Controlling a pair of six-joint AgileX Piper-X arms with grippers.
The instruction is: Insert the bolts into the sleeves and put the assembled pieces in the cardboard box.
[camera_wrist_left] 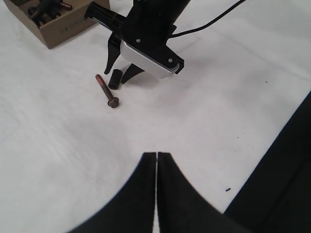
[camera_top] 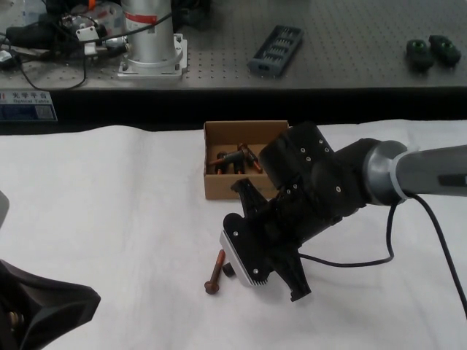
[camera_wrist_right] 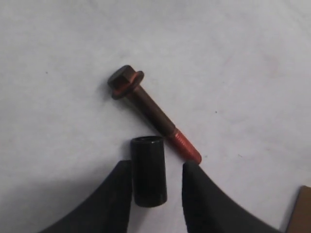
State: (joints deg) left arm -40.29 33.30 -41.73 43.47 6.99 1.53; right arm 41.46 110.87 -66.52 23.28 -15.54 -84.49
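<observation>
Right gripper (camera_wrist_right: 157, 164) spread, black fingers (camera_wrist_right: 114, 199) either side of a short black sleeve (camera_wrist_right: 149, 170) lying on white cloth (camera_wrist_right: 58, 39). Sleeve sits against one finger, a gap to the other. Bolt (camera_wrist_right: 148, 109) lies slantwise just beside the sleeve, with a flanged hex head, dark shank and reddish threaded tip close to the other finger. Brown cardboard corner (camera_wrist_right: 303, 208) at the picture's edge.

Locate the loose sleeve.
In the right wrist view the sleeve lies on the white cloth between the right gripper's open jaws, beside the loose bolt's threaded end, on the near side of the cardboard box.
</observation>
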